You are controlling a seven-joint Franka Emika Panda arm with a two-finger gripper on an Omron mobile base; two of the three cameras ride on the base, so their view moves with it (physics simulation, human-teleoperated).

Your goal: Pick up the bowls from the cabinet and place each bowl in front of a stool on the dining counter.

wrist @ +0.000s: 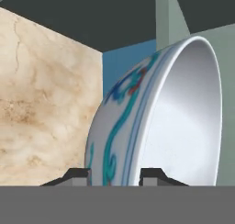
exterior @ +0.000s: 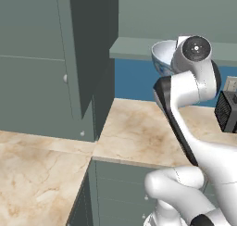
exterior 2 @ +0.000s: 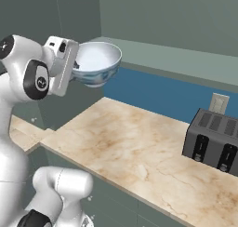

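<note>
One blue-patterned white bowl (exterior: 162,56) sits half-hidden beyond the wrist. From the right, claw (exterior 2: 74,65) pinches its near rim, airborne over the marble worktop (exterior 2: 139,147). Hand view: fingers (wrist: 78,175) straddle the wall; keep it level while carrying.

The deep white bowl (exterior 2: 96,63) with blue painted scrollwork sits upper left in the right base view, upright and raised above the marble worktop (exterior 2: 139,147), its rim pinched between the pincer (wrist: 114,175) fingers.
</note>
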